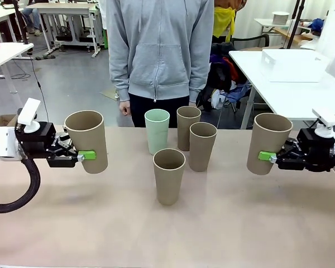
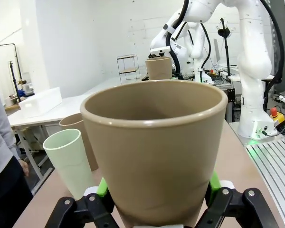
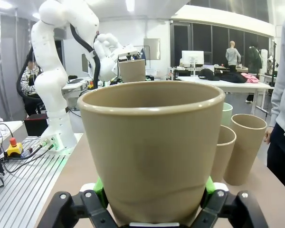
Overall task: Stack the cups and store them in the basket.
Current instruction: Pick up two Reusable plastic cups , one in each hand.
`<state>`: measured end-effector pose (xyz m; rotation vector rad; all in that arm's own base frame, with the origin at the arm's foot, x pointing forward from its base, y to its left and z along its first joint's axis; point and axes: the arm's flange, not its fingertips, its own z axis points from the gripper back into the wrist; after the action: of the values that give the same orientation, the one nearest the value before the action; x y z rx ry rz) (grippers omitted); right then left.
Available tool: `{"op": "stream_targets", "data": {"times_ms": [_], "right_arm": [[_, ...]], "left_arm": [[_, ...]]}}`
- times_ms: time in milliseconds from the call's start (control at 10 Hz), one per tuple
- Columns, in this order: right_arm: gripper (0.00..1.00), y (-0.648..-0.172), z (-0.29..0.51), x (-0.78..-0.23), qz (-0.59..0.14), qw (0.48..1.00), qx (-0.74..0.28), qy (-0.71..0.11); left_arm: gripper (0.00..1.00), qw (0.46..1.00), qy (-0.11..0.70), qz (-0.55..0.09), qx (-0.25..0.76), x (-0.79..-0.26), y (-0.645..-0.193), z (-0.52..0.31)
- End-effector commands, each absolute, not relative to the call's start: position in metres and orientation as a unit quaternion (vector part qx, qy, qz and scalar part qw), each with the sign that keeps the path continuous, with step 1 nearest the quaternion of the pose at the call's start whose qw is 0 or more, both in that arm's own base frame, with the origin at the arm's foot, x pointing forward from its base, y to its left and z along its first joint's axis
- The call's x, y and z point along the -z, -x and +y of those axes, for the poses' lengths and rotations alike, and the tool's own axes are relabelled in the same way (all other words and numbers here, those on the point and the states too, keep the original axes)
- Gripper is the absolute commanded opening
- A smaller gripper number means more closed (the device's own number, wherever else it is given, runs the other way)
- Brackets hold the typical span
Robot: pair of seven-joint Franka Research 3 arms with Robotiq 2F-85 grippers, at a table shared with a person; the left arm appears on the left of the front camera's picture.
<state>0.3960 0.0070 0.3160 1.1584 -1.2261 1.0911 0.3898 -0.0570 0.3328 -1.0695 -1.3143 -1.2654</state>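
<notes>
The left jaws pinch the left brown cup (image 1: 87, 139) and the right jaws pinch the right brown cup (image 1: 268, 142), each cup standing tall with its open end up, far apart at the two sides of the table (image 1: 100, 223). Between them stand the green cup (image 1: 157, 130), the back brown cup (image 1: 188, 127), the middle brown cup (image 1: 202, 145) and the front cup (image 1: 169, 175), all open end up, so I think a held cup must go sideways over one, then straight down. The white basket (image 1: 293, 65) sits far back on another table (image 1: 301, 95), nearer the right arm (image 1: 324, 146).
</notes>
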Motion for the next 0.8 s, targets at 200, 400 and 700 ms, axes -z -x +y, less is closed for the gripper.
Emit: {"op": "stream_targets", "data": {"times_ms": [200,400,700], "right_arm": [[0.84,-0.395,0.002,-0.329,-0.508,0.53,-0.457,-0.503],[0.84,-0.401,0.008,-0.334,-0.496,0.531,-0.462,-0.51],[0.84,-0.412,0.012,-0.339,-0.489,0.522,-0.46,-0.526]], "left_arm": [[0.85,0.48,0.424,-0.551,0.534,-0.317,-0.371,-0.065],[0.85,0.487,0.422,-0.542,0.54,-0.316,-0.379,-0.067],[0.85,0.472,0.443,-0.546,0.532,-0.313,-0.377,-0.074]]}}
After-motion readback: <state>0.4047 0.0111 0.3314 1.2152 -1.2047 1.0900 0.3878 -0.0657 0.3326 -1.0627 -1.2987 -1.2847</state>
